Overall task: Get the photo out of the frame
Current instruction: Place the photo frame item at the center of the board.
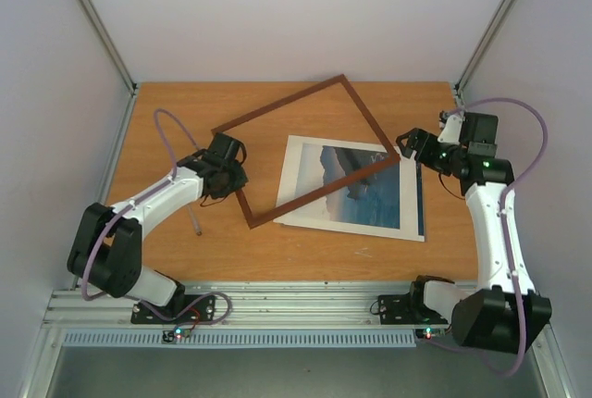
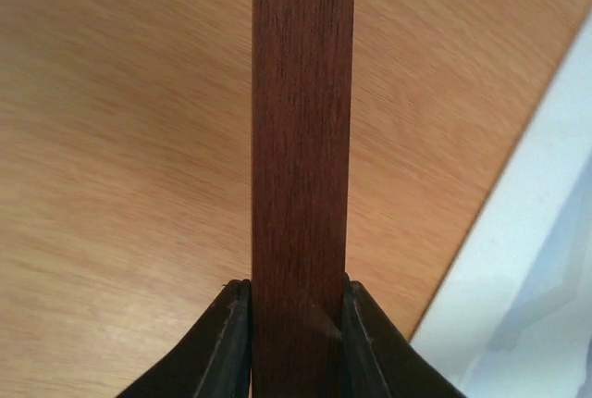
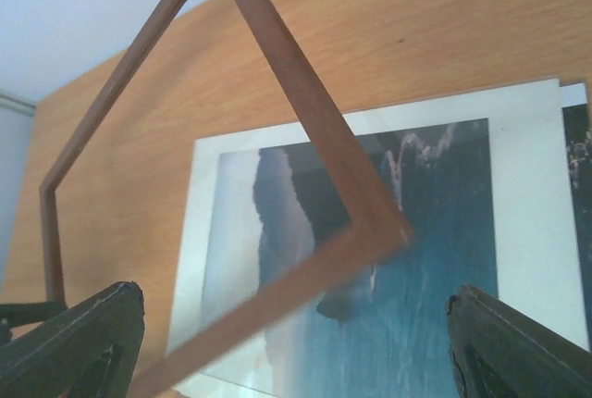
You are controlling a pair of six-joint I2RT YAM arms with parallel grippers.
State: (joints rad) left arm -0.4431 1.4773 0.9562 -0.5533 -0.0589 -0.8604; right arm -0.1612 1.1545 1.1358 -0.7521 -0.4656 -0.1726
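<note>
The frame (image 1: 277,104) is an empty dark reddish-brown wooden rectangle, lifted and tilted above the table. My left gripper (image 1: 231,174) is shut on its left bar; in the left wrist view both fingers press the bar (image 2: 301,120) from either side at my left gripper (image 2: 298,292). The photo (image 1: 370,196), blue sea with dark cliffs, lies flat on the table beneath a white mat board (image 1: 294,176). My right gripper (image 1: 407,146) stands open beside the frame's right corner. In the right wrist view that corner of the frame (image 3: 305,106) hangs over the photo (image 3: 435,259), ahead of my right gripper (image 3: 294,294) and untouched.
The mat board (image 3: 527,204) sits slightly off the print, whose edge peeks out at the right. A small scrap (image 1: 363,252) lies on the wooden table (image 1: 166,120) near the front. White walls enclose the table on three sides.
</note>
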